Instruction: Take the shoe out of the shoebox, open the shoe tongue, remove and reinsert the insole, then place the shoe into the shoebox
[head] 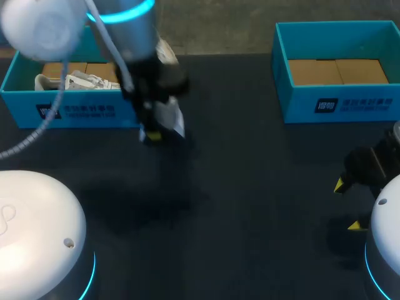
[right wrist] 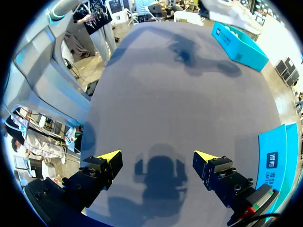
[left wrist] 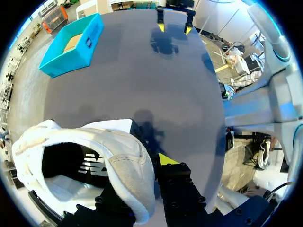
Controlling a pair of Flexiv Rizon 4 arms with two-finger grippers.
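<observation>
A white shoe (left wrist: 85, 151) hangs in the air with my left gripper (left wrist: 142, 168) shut on the padded rim of its opening. One yellow fingertip (left wrist: 164, 159) shows outside the rim; the other is hidden inside the shoe. In the head view the left gripper (head: 152, 133) holds the shoe (head: 171, 116) over the dark table, just in front of the left blue shoebox (head: 62, 109). My right gripper (head: 347, 205) stands open near the table's right front, nothing between its fingers (right wrist: 157, 157). The left wrist view shows the shoe's dark lining and insole.
A white crumpled item (head: 80, 81) lies in the left shoebox on its cardboard floor. A second blue shoebox (head: 337, 103) at the back right holds only cardboard; it stands close beside my right gripper (right wrist: 279, 165). The table's middle (head: 250, 187) is bare dark cloth.
</observation>
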